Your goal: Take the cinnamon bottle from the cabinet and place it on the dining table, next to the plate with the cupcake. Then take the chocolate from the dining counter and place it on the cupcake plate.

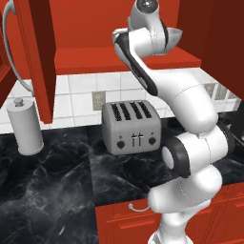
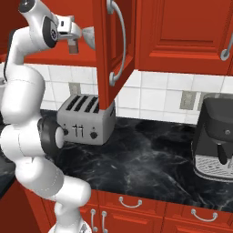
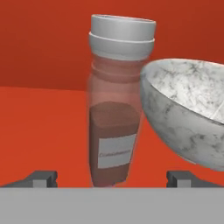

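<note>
The cinnamon bottle stands upright on the red cabinet shelf. It is clear, with a grey cap, brown powder and a white label. In the right base view the cinnamon bottle is a small brown shape just under the hand. My gripper is open, and its two dark fingertips stand wide apart on either side of the bottle's base without touching it. In the right base view my gripper reaches into the open upper cabinet. The plate, cupcake and chocolate are out of view.
A marbled grey bowl sits close on the bottle's right, also seen as the bowl. The open cabinet door hangs right of the hand. Below on the black counter stand a toaster, a grey canister and a coffee machine.
</note>
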Robot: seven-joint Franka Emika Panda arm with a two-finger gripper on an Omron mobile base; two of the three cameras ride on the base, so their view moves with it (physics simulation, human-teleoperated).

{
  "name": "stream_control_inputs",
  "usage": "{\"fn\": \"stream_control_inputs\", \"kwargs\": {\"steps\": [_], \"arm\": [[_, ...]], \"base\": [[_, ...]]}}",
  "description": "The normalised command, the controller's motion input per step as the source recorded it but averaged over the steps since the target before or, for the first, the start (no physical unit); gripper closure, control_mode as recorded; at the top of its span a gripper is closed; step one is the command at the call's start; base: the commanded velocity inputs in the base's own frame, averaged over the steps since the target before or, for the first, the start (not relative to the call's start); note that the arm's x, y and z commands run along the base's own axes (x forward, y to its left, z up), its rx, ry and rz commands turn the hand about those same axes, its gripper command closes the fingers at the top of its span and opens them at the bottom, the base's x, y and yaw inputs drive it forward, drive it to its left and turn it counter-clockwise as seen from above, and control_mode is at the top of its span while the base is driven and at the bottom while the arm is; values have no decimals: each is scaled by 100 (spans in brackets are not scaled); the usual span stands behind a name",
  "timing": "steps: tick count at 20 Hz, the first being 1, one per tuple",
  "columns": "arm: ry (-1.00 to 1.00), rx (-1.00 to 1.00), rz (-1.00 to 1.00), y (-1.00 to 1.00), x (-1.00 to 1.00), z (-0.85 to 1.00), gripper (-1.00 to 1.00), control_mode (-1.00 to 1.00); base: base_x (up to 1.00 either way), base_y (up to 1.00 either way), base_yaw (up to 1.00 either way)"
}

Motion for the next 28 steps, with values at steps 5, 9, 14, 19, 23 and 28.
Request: {"fn": "stream_control_inputs", "kwargs": {"steps": [5, 9, 14, 19, 23, 28], "arm": [[0, 0, -2, 0, 43, -24, -100, -100], [-1, 0, -1, 0, 32, -12, -100, -100], [0, 0, 0, 0, 31, 0, -100, -100], [0, 0, 0, 0, 26, 0, 100, -100], [0, 0, 0, 0, 5, -1, 100, -100], [0, 0, 0, 0, -20, -4, 100, -100]], "base": [[0, 0, 0], [0, 0, 0], [0, 0, 0], [0, 0, 0], [0, 0, 0], [0, 0, 0]]}}
